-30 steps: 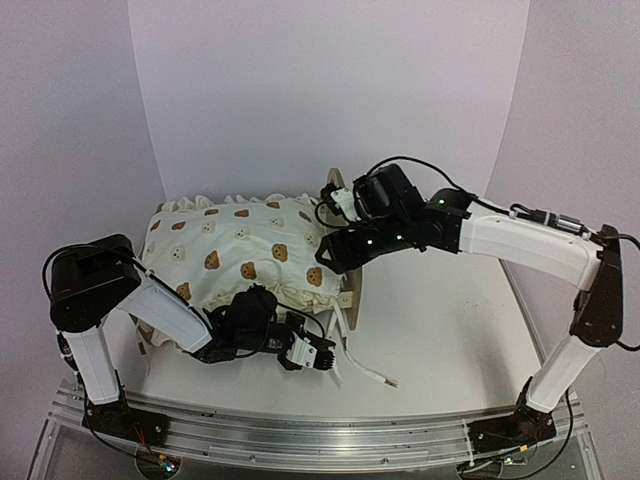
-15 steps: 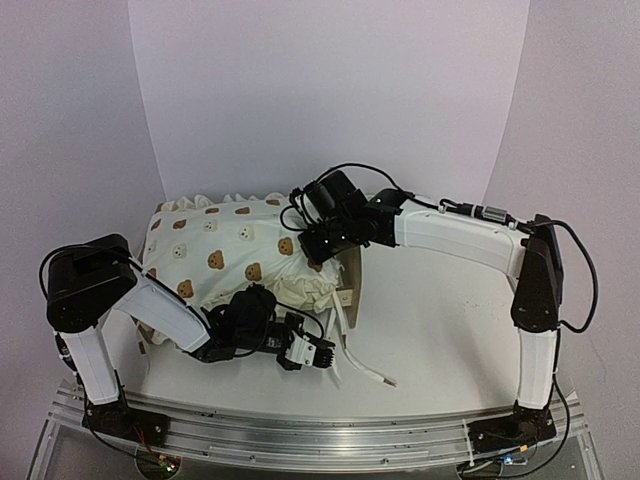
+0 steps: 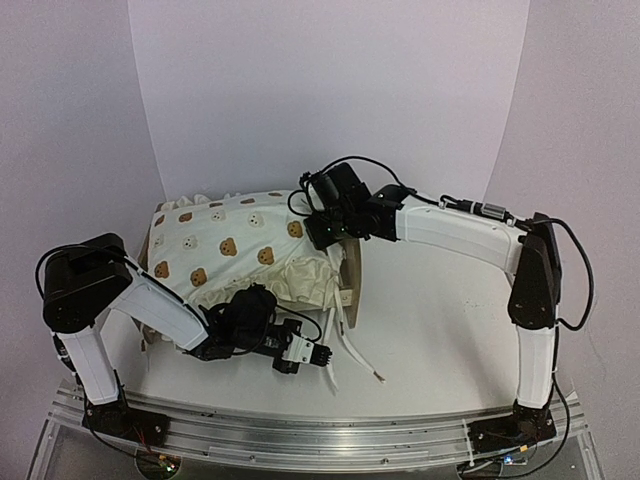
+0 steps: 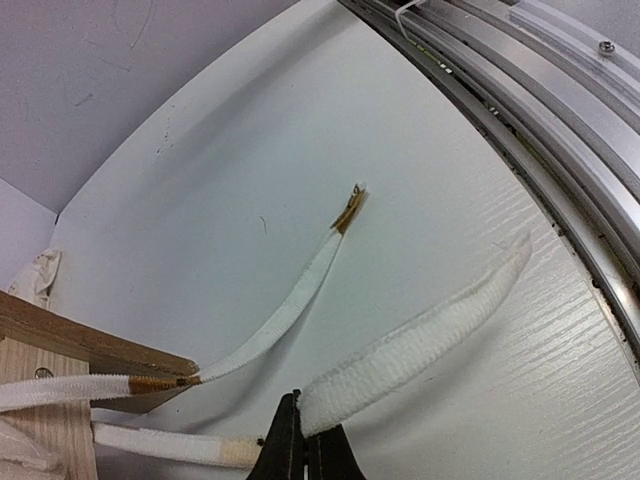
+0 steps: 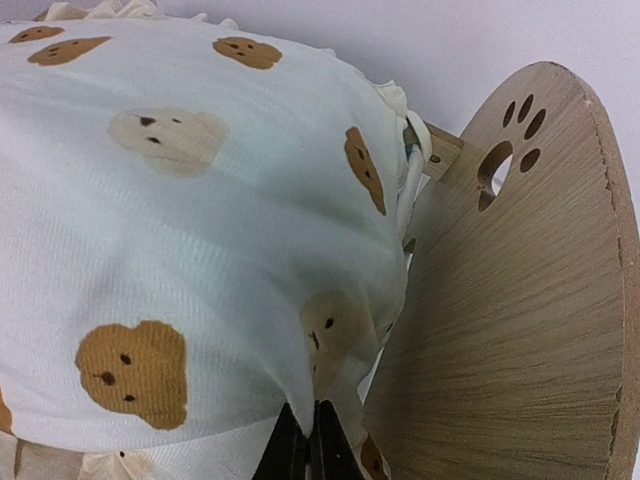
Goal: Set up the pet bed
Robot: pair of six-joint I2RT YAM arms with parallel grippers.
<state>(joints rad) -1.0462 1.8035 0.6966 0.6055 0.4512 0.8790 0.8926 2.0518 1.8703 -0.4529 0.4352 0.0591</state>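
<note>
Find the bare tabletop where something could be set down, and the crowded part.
Bare: the table between the pet bed and the right arm. Crowded: the left, with bedding, ties and left tool.

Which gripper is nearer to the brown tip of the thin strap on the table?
Left. The left gripper pinches another strap on the table, close to that tip. The right gripper is farther back, pinching the bedding beside the pet bed board.
</note>
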